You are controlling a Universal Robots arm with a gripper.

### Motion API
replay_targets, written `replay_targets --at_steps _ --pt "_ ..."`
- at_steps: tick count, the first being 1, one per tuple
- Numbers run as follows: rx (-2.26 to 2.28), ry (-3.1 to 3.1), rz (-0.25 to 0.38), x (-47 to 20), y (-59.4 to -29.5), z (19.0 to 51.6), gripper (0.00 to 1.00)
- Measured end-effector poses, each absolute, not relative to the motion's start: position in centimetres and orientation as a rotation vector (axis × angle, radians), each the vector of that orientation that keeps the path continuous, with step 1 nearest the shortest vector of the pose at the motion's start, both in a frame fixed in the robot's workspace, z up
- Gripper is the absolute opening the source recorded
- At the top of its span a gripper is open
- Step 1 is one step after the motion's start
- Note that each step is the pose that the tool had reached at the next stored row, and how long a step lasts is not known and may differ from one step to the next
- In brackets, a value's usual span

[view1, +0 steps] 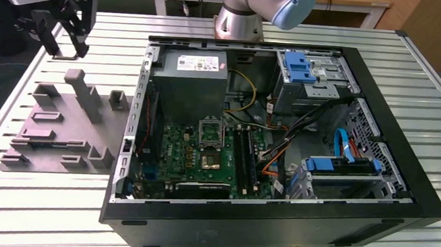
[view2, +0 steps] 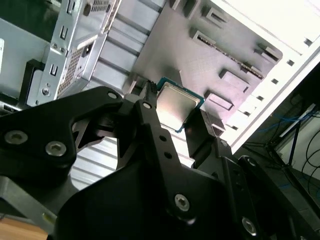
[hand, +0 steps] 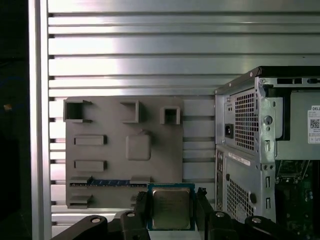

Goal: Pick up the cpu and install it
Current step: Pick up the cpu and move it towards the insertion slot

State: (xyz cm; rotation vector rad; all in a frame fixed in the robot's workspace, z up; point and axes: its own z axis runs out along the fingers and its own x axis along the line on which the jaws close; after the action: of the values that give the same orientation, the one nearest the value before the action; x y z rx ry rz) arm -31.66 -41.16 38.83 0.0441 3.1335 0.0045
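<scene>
The cpu is a small square chip with a pale metal top and a thin dark rim. My gripper is shut on it, one black finger against each of two opposite edges. The second wrist view shows the same hold on the cpu between the gripper fingers. In the exterior view my gripper hangs high above the table at the exterior view's left, beyond the grey holder block. The metal-framed socket lies on the green circuit board inside the open computer case.
The black computer case lies open on the slatted metal table, with a power supply, cables and blue-tabbed drive bays inside. The grey holder block has raised posts and pockets. The arm's base stands behind the case.
</scene>
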Motion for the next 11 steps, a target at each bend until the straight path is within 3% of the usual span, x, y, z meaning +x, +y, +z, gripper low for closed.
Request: replay_targets --at_steps 11 --pt "0.044 3.134 0.005 -30.1 -41.9 38.8 0.47"
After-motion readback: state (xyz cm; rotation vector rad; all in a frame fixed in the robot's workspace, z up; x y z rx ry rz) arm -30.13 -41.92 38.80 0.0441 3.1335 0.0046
